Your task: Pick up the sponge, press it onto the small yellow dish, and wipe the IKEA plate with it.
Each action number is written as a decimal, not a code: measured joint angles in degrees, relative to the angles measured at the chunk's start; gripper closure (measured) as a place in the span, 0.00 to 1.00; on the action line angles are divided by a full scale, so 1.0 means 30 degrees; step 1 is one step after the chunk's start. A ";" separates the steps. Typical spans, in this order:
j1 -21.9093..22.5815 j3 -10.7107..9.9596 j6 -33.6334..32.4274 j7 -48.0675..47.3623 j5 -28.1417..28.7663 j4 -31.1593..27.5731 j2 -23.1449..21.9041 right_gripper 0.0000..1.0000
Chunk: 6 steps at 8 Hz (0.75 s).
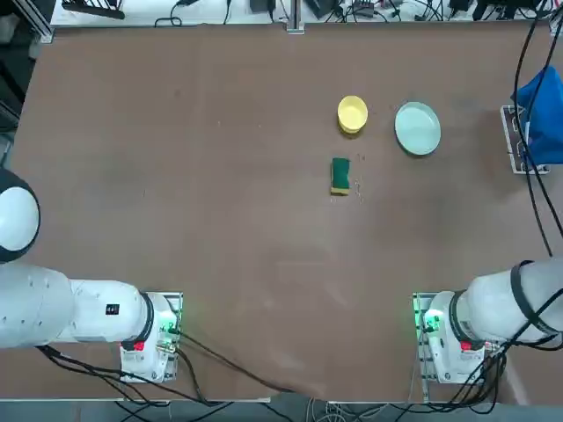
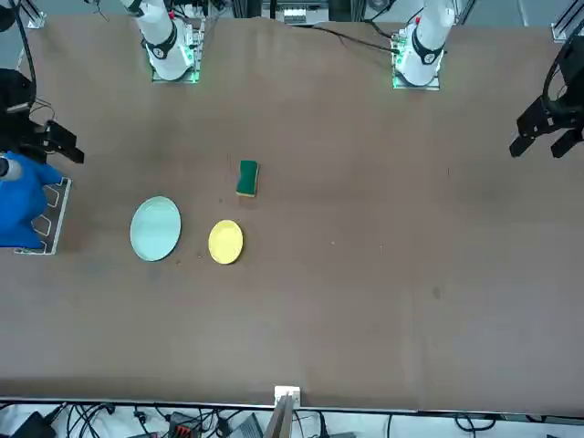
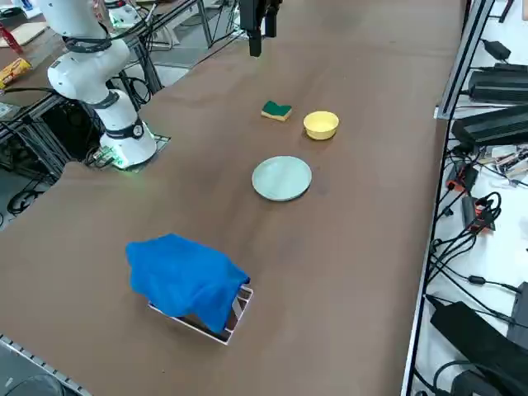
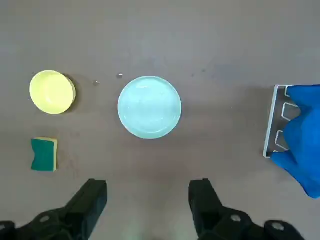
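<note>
The right hand (image 4: 148, 200) hangs high above the brown surface (image 1: 220, 229) with its two black fingers spread wide and nothing between them; in the wrist view they rise from the lower edge of the frame. The sponge (image 1: 340, 175), a small rectangular block with a dark green scouring top over yellow foam, lies flat just right of centre in the top view, untouched. The small round yellow dish (image 1: 352, 113) with its raised rim sits just above it in that frame, near but not touching, and the IKEA plate (image 1: 417, 128), a plain round pale blue-green plate with a shallow rim, sits beside the dish to the right, a small gap between them.

The likeliest trouble is in the descent: the sponge lies off to the side of the hand's line, at the left edge of the wrist view, so a straight drop would land on bare surface or on the plate. The foam is soft; a shallow pinch could let it twist or slip out. Pressing off-centre on the light dish could tip or skid it into the plate.

Room is generous. The surface is open on every side of the three things. A blue cloth over a white wire rack (image 1: 538, 119) stands at the right edge of the top view, well apart from the plate, and black cables (image 1: 528, 189) run down that same side.
</note>
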State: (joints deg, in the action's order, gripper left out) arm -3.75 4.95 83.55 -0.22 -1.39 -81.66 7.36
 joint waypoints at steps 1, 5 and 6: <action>0.0045 0.0011 -0.0189 0.0009 0.0012 -0.0119 0.0199 0.00; 0.0948 0.0080 0.0683 -0.0191 0.0047 -0.2486 0.1253 0.00; 0.1504 0.0098 0.2530 -0.0950 0.0080 -0.4059 0.0966 0.00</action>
State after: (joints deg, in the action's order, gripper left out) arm 0.76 5.24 91.14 -3.07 -1.15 -93.84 10.26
